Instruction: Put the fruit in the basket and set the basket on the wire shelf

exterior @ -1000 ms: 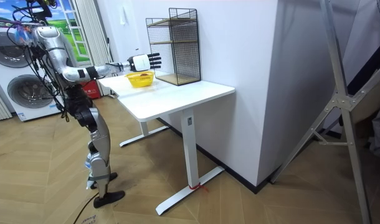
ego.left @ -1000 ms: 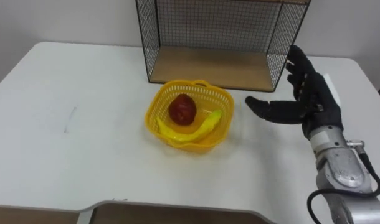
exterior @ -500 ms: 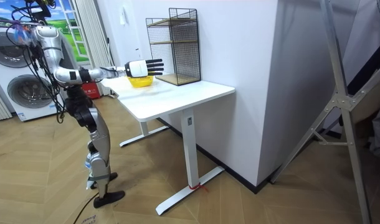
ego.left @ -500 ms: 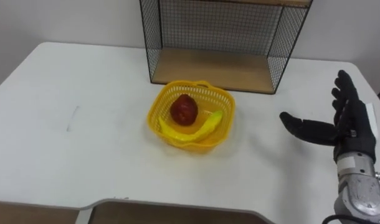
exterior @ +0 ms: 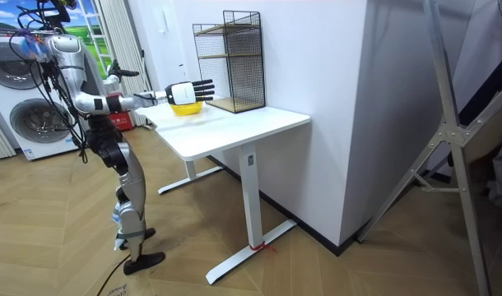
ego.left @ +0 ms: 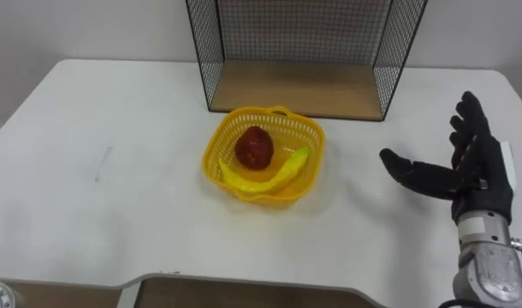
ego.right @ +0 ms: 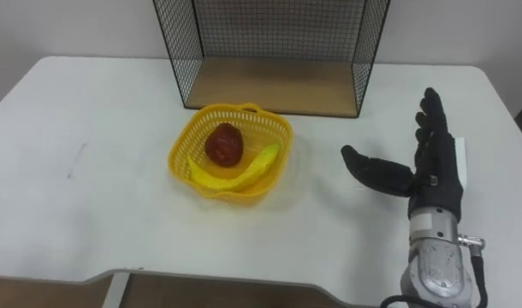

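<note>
Wire shelf [ego.left: 295,85] is cut off by the upper edge, beyond the fingers [ego.left: 466,120]. In the room view, the basket [exterior: 185,106] is partly hidden behind them; its contents cannot be resolved there.

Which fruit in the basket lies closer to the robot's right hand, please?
The yellow banana: its tip reaches toward the right hand; the red apple sits farther left.

The robot stood upright, right arm stretched out in front — its right hand [ego.left: 477,175] was spread open, fingers straight and pointing forward, thumb jutting toward its left.
</note>
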